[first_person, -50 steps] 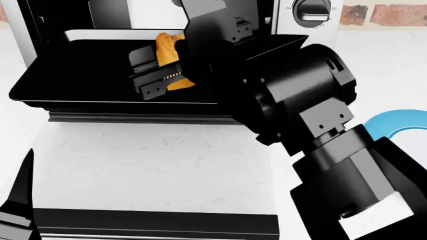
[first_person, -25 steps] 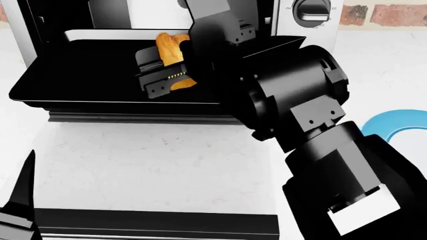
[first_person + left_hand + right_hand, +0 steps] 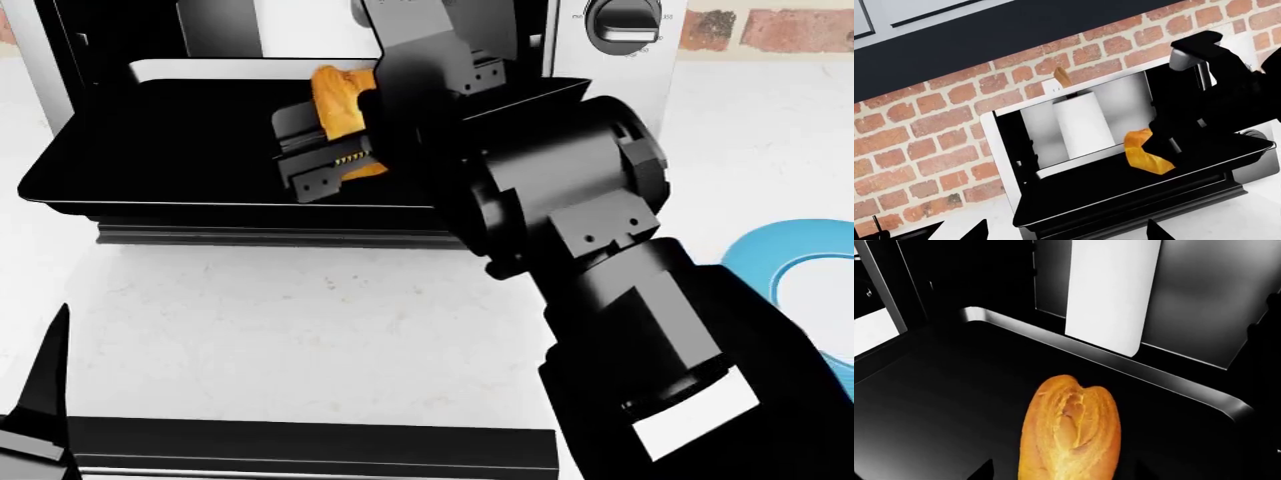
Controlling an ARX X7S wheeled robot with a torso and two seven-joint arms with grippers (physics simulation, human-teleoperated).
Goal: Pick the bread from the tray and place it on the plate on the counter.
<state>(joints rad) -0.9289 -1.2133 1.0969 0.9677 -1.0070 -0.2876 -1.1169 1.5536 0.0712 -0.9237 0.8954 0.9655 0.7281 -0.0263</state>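
The golden-yellow bread [image 3: 339, 100] lies on the glossy black tray [image 3: 160, 150]. My right gripper [image 3: 344, 140] is open around the bread, one black finger on each side. In the right wrist view the bread [image 3: 1071, 435] lies at the bottom centre, on the tray [image 3: 934, 405]. The left wrist view shows the bread [image 3: 1147, 152] resting on the tray [image 3: 1087, 185]. The blue-rimmed plate [image 3: 767, 255] lies on the white counter [image 3: 307, 320] at the right, partly behind my right arm. My left gripper [image 3: 1066, 232] is open and holds nothing.
The tray sticks out of a silver toaster oven [image 3: 47, 70] with a knob [image 3: 625, 20] at its upper right. A black handle strip [image 3: 267, 235] runs below the tray. A brick wall [image 3: 787, 30] stands behind. A finger of the left gripper [image 3: 47, 390] shows low left.
My right forearm has swung left and nearer, uncovering more of the plate. The gripper has shifted slightly right, and the bread has not moved on the tray. The left arm has not moved.
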